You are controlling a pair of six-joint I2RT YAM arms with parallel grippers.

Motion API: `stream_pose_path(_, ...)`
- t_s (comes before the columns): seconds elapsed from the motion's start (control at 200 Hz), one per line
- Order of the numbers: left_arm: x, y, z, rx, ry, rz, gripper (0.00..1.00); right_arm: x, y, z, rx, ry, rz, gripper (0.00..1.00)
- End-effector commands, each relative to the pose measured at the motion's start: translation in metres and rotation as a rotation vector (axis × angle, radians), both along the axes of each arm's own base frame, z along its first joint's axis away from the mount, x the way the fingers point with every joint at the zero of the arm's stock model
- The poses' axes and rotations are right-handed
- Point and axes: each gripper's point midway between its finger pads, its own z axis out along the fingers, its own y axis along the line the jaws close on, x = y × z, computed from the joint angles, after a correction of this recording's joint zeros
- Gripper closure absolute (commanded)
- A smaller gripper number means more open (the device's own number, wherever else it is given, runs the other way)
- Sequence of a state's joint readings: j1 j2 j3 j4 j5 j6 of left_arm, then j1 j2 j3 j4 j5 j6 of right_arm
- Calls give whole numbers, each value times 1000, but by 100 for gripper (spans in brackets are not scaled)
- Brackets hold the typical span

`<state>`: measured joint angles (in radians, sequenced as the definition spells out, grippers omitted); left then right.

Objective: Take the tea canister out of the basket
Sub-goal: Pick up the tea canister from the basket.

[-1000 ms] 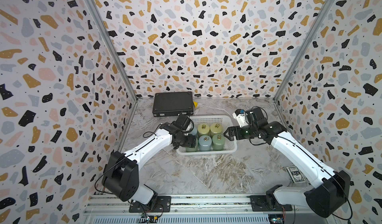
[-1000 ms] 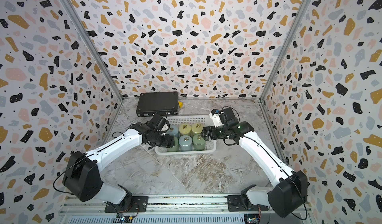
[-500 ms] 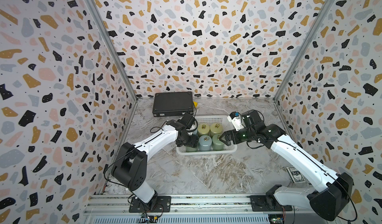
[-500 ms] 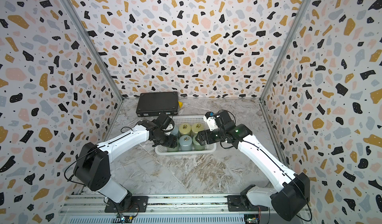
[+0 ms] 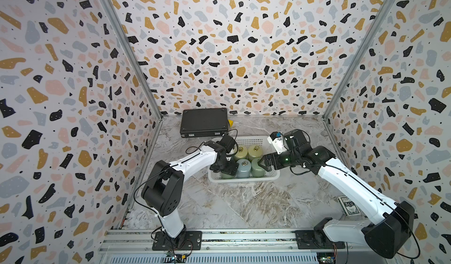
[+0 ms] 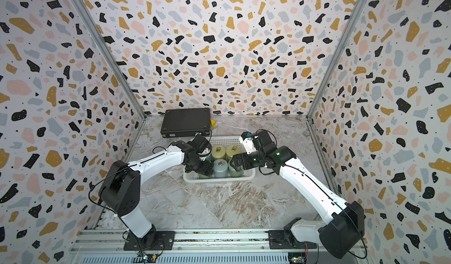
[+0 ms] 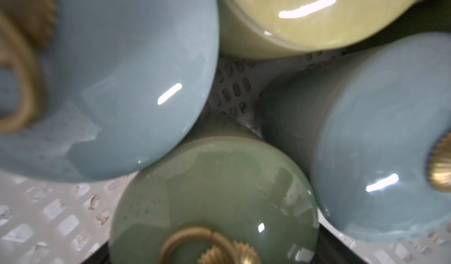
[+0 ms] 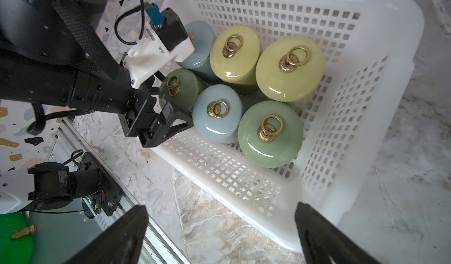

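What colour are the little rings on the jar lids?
Brassy gold rings; clearest in the right wrist view.

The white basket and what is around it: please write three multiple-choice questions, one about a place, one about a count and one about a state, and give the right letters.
1. Where does the black case lie relative to the basket?
A. in it
B. behind it, near the back wall
C. in front of it, by the arm bases

2. How many canisters stand in the basket?
A. four
B. five
C. six

3. How is the right gripper?
A. open, holding nothing
B. shut on a canister
C. shut on the basket's rim

Answers:
1 B: both top views show the case between the basket and the back wall.
2 C: the right wrist view shows two yellow, two blue and two green.
3 A: its jaws stand far apart, gripping nothing.
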<state>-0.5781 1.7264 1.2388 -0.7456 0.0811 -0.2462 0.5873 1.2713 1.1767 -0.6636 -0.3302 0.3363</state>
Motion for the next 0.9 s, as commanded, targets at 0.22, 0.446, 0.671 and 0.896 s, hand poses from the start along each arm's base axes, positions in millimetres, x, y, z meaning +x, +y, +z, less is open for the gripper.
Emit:
stream_pose_path(0.22, 25, -9, -2, -5, -68, 16, 2, -3, 2, -3, 6, 19, 4, 1)
stream_pose_path(0.446, 28, -10, -3, -3, -78, 18, 7, -3, 2, -3, 3, 21, 5, 1)
stream_pose_path(0.671, 24, -6, 25, -33, -132, 39, 19, -2, 3, -5, 5, 27, 4, 1)
stream_pose_path(0.896, 19, -3, 64, -76, -184, 77, 18, -2, 8, -6, 17, 34, 15, 1)
